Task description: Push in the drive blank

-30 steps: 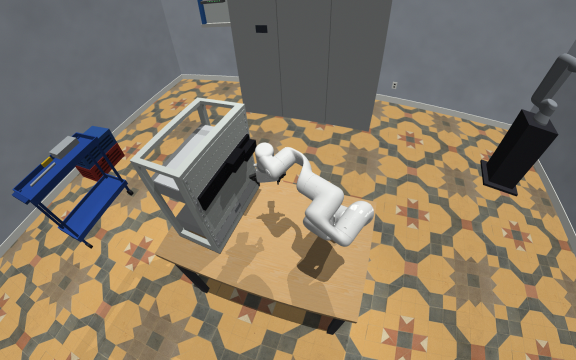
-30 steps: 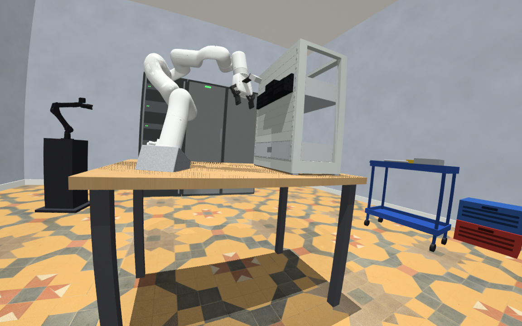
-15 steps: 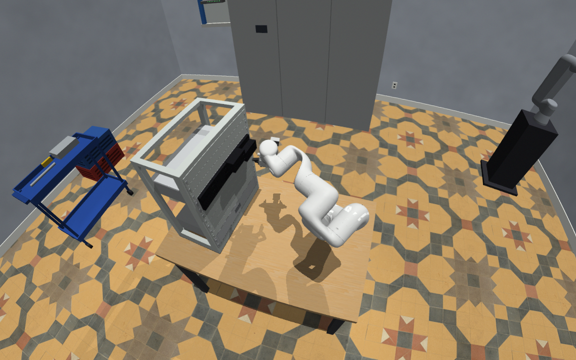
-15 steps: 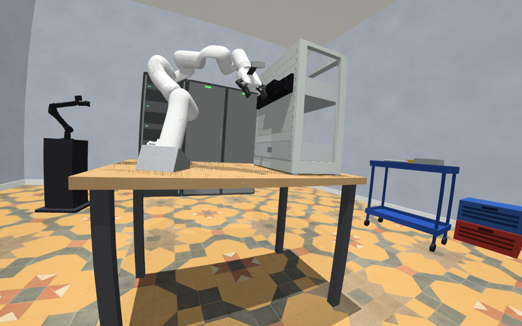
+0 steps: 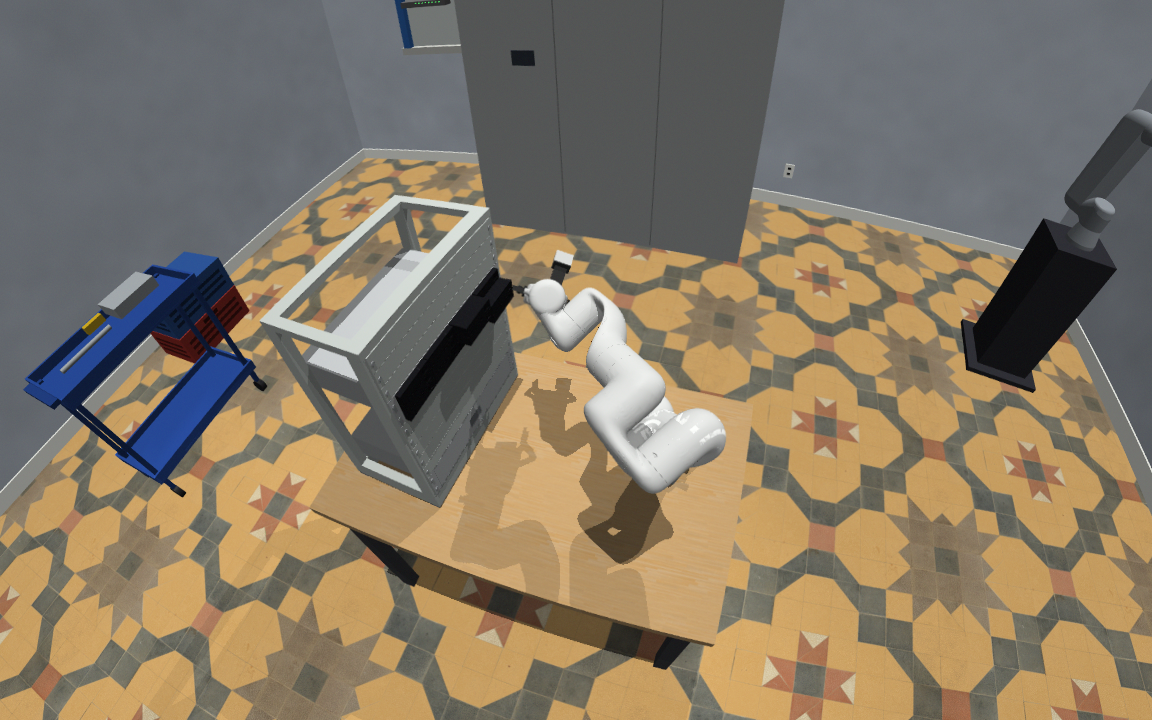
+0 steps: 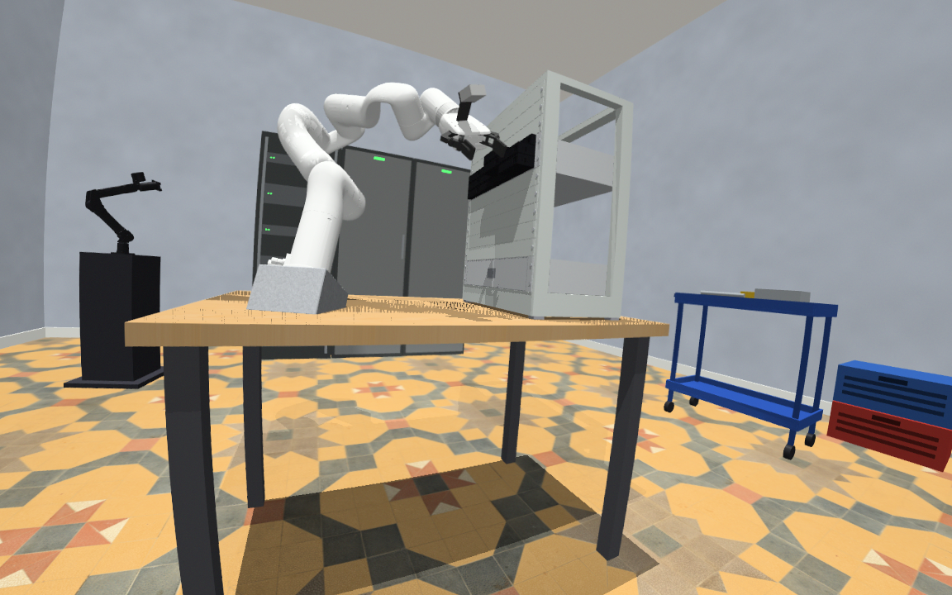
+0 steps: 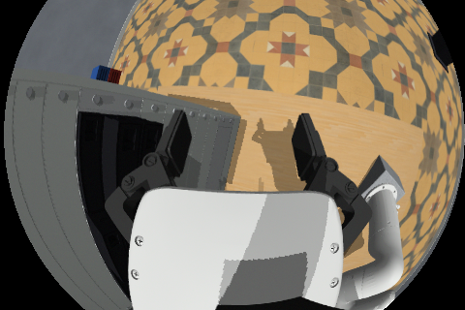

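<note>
- Target blank: top row, 3rd from left, within black drive-blank band (image 6: 503, 164) high on rack front; in top view band (image 5: 455, 344) runs across upper front face. Which single blank it is: can't tell, too small and dark.
- Some black blocks stand proud at band's far end (image 5: 492, 300), near end effector; exact count not readable.
- End effector (image 6: 476, 140) spread wide, nothing pinched; level w/ top of band, just beside its end nearest the arm.
- Wrist view: end effector (image 7: 242, 151) w/ one finger (image 7: 176, 143) over dark chassis face, other finger (image 7: 308, 143) over desk wood beyond rack's edge. Contact w/ blanks: can't tell.
- Rack (image 6: 547, 81) upright on desk (image 6: 391, 326), pale grey open frame, riveted front post (image 7: 130, 104) in wrist view.
- Arm (image 5: 616, 376) white, bent in S-shape, mounted on grey wedge base (image 6: 316, 299) on desk, well apart from rack.
- Around: blue cart (image 5: 70, 376) on floor beside rack; blue/red crates (image 6: 897, 411); grey cabinets (image 5: 616, 116) behind; black pedestal (image 5: 1041, 304) w/ camera arm.
</note>
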Robot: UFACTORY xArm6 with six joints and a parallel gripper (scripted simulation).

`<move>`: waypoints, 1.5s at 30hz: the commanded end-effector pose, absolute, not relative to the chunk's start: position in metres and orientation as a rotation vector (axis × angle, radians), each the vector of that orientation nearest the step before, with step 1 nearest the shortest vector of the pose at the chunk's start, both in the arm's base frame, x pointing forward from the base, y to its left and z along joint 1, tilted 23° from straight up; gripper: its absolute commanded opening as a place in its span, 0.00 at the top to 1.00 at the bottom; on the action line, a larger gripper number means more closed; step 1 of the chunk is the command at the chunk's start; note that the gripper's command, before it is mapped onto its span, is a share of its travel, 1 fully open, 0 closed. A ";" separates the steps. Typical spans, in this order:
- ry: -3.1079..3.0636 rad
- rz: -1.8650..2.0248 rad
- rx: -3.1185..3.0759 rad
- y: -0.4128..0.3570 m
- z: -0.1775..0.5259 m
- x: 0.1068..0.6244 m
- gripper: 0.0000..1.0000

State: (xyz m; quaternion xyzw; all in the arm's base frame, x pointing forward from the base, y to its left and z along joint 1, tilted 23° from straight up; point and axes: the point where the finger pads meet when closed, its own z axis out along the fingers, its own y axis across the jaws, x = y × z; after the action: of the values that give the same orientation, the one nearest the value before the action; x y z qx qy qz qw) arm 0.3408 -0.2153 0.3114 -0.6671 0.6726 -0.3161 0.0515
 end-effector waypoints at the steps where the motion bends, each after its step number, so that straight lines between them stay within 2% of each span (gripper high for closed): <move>1: 2.090 -1.141 -1.910 -0.246 0.319 0.349 0.00; 19: 1.918 -1.539 -1.516 -0.279 0.345 0.362 0.00; 45: 1.592 -1.459 -1.229 -0.225 0.354 0.356 0.00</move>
State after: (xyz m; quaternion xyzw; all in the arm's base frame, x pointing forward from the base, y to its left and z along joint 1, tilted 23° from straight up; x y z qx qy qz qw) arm 0.3591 -0.2325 0.3512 -0.4505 0.6287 -0.5778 0.2607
